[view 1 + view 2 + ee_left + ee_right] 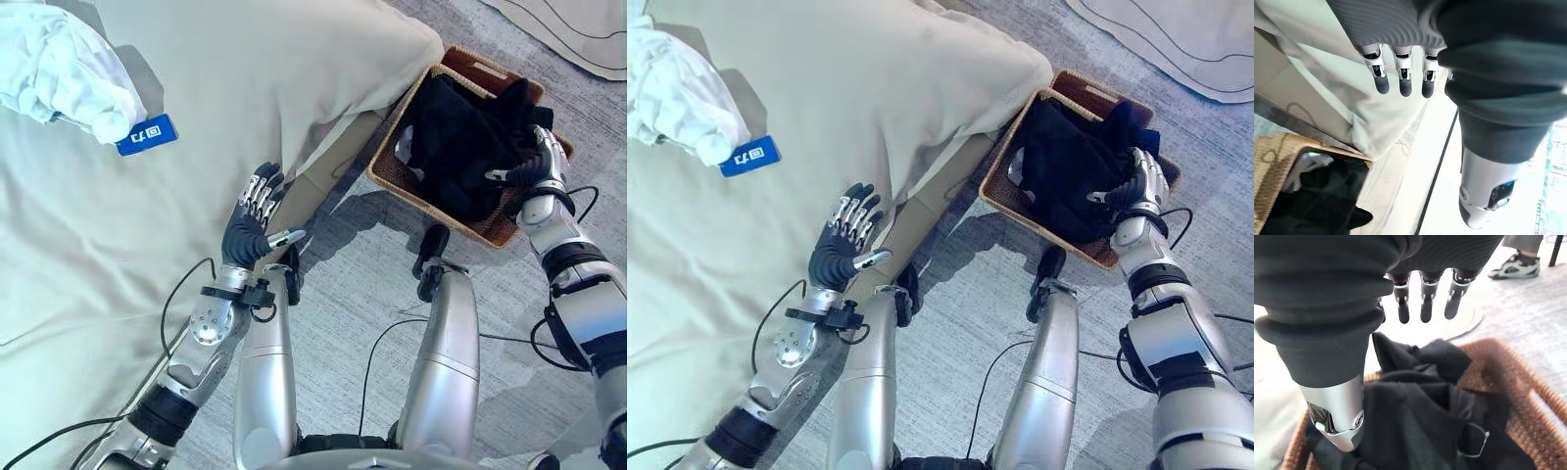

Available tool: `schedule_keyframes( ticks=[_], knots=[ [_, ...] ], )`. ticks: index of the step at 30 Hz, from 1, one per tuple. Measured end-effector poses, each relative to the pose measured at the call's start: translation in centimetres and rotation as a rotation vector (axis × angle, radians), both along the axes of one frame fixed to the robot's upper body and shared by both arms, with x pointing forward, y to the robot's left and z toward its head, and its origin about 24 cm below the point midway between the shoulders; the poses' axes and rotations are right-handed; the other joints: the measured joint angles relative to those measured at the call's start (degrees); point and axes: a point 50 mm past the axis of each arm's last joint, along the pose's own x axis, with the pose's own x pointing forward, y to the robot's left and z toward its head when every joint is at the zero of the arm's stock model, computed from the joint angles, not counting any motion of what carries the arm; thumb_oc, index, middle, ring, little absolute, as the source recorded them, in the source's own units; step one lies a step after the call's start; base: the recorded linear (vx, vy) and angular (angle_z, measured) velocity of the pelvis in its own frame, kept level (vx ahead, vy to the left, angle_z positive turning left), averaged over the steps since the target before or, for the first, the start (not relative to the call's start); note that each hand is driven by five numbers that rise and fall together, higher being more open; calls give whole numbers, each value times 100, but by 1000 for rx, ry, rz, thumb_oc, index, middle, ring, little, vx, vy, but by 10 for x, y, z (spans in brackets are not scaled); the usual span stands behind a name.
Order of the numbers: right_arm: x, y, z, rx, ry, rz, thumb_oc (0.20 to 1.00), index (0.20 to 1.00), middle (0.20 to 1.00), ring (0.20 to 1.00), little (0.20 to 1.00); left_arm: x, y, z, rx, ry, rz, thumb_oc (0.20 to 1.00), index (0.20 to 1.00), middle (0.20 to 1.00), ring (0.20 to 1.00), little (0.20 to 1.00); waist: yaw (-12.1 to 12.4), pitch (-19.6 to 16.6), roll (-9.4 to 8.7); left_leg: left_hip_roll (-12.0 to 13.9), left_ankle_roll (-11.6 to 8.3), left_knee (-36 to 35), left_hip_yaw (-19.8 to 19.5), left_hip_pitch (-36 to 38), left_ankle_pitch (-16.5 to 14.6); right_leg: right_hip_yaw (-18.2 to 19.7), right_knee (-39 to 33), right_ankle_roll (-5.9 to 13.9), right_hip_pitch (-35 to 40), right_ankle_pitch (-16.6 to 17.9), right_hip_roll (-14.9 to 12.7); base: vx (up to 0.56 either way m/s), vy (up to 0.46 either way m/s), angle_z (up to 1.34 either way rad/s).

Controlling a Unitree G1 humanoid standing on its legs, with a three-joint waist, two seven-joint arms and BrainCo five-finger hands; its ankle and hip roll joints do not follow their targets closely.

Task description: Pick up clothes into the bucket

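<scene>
R hand [534, 162] hangs open over the basket [392, 181], fingers straight, gripping nothing; black clothes [460, 147] already heaped inside. L hand [253, 220] open too, by the bed [147, 294] edge. Risk: the pile sits high, could slump over the rim. Count: 1 basket, 1 black heap, 1 white garment [59, 73] on the bed, 1 blue tag [147, 134].

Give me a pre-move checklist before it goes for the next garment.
1. Black garment inside wicker basket: ok.
2. Right hand released: ok; the right wrist view shows straight fingers above the cloth, holding nothing.
3. Left hand free: ok, open by the bed edge.
4. White garment on the bed, not yet picked: ok.
5. Blue tag attached to the white garment: cannot tell.
</scene>
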Motion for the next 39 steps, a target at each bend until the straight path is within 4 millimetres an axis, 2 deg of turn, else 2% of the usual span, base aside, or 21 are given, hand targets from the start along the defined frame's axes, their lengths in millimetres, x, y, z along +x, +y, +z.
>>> schedule_keyframes(
  ticks=[2,4,6,8,9,11,12,13,14,18,20,23,26,31,32,33,34,36,37,38,39],
  knots=[
    [-4,-2,-6,37,-12,3,1000,1000,1000,1000,1000,3,0,0,-5,-1,6,1000,1000,1000,1000,1000,0,-4,-1,-10,-124,-547,-9,393,300,-147,-431,11,440,194,17,-54,-61,12],
    [-9,-1,-15,70,-22,21,1000,1000,1000,1000,1000,5,4,1,-18,-5,30,1000,1000,1000,1000,1000,-18,-39,-43,1,-93,-968,-13,811,421,-315,-739,36,860,234,39,54,-103,13],
    [-17,5,-21,167,-114,79,1000,1000,1000,1000,1000,9,12,3,-37,-12,72,1000,1000,1000,1000,1000,-30,-46,-70,24,-235,-1520,-86,1336,682,-533,-1033,6,1393,280,73,98,-151,17],
    [-25,8,-28,217,-145,101,1000,1000,1000,1000,1000,9,15,1,-36,-6,84,1000,1000,1000,1000,1000,-59,-39,-77,58,-297,-1898,-145,1713,776,-681,-1197,9,1761,254,96,43,-66,19],
    [-31,10,-39,236,-144,114,1000,1000,1000,1000,1000,8,18,-2,-32,6,96,1000,1000,1000,1000,1000,-37,-133,-122,57,-216,-2105,-181,1917,861,-759,-1264,7,1940,254,105,78,-164,12],
    [-40,8,-45,272,-168,111,1000,1000,1000,1000,1000,7,20,-5,-36,14,109,1000,1000,1000,1000,1000,-42,-270,-163,124,-333,-2328,-195,2142,994,-864,-1273,14,2169,136,152,104,-179,37],
    [-58,12,-50,363,-262,129,1000,1000,1000,1000,1000,11,23,-14,-28,47,137,1000,1000,1000,1000,1000,-219,-260,-154,145,-311,-2556,-123,2272,1400,-1223,-1357,21,2591,48,23,110,-47,101],
    [-67,16,-55,427,-310,126,1000,1000,1000,1000,1000,13,26,-22,-20,78,157,1000,1000,1000,1000,1000,-353,-258,-157,215,-83,-2711,109,2398,1566,-1509,-1457,8,2879,38,-71,121,-14,129],
    [-80,24,-78,507,-296,116,1000,1000,1000,1000,1000,12,32,-36,1,136,184,1000,1000,1000,1000,1000,-353,-290,-215,341,36,-3005,479,2803,1578,-1665,-1615,-27,3347,-36,46,151,-31,79],
    [-96,48,-112,686,-274,125,1000,1000,1000,1000,1000,-2,46,-56,7,211,234,1000,1000,1000,1000,1000,-147,-600,-348,519,-85,-3343,605,3234,1446,-1731,-1754,-28,3733,-246,204,151,-33,11],
    [-104,63,-131,843,-246,138,1000,1000,1000,1000,1000,-6,46,-67,23,258,235,1000,1000,1000,1000,1000,-117,-688,-327,505,-52,-3489,529,3568,1517,-2033,-2000,49,4352,-179,231,180,55,46],
    [-111,65,-134,878,-239,169,1000,1000,1000,1000,1000,-7,46,-70,34,269,225,1000,1000,1000,1000,1000,61,-1019,-353,440,-115,-3468,501,3649,1473,-2143,-2189,73,4596,-200,160,203,152,25],
    [-114,63,-136,892,-238,174,1000,1000,1000,1000,1000,-7,50,-71,33,275,235,1000,1000,1000,1000,1000,164,-1191,-376,231,-181,-3357,380,3829,1408,-2401,-2517,221,5227,-14,74,184,149,36],
    [-118,67,-145,1016,-288,107,1000,1000,1000,1000,1000,-8,63,-69,164,243,292,1000,1000,1000,1000,1000,333,-1556,-656,-107,-105,-3014,282,3892,1144,-2586,-2864,260,5727,192,-157,182,225,29],
    [-120,69,-150,1054,-289,87,1000,1000,1000,1000,1000,-9,65,-71,187,248,299,1000,1000,1000,1000,1000,326,-1666,-719,-186,-96,-2939,293,3880,1015,-2571,-2850,211,5759,271,-241,191,322,43],
    [-122,71,-152,1080,-299,82,1000,1000,1000,1000,1000,-9,66,-73,205,252,304,1000,1000,1000,1000,1000,318,-1738,-728,-271,78,-2733,269,3770,845,-2527,-2739,118,5831,382,-338,184,352,40],
    [-127,70,-157,1089,-288,67,1000,1000,1000,1000,1000,-9,66,-74,211,257,304,1000,1000,1000,1000,1000,301,-1769,-762,-344,78,-2657,271,3813,777,-2463,-2649,7,5822,469,-413,182,336,50],
    [-138,65,-165,1105,-280,34,1000,1000,1000,1000,1000,-9,65,-75,238,256,304,1000,1000,1000,1000,1000,234,-1809,-742,-520,365,-2394,290,3763,621,-2057,-2155,-233,5770,804,-581,191,246,61],
    [-151,65,-178,1126,-243,-2,1000,1000,1000,1000,1000,-11,69,-81,252,282,312,1000,1000,1000,1000,1000,84,-1869,-738,-653,513,-2392,111,3918,545,-1323,-1526,-308,5541,1253,-645,167,160,77],
    [-157,66,-185,1138,-217,-14,1000,1000,1000,1000,1000,-14,73,-87,258,310,326,1000,1000,1000,1000,1000,10,-1882,-710,-641,524,-2495,-67,4040,615,-753,-1114,-311,5316,1456,-556,99,96,91],
    [-164,69,-193,1152,-196,-33,1000,1000,1000,1000,1000,-16,78,-90,266,332,339,1000,1000,1000,1000,1000,-56,-1939,-682,-602,557,-2612,-132,4088,638,-413,-881,-67,5212,1189,-371,142,58,53]
  ],
)
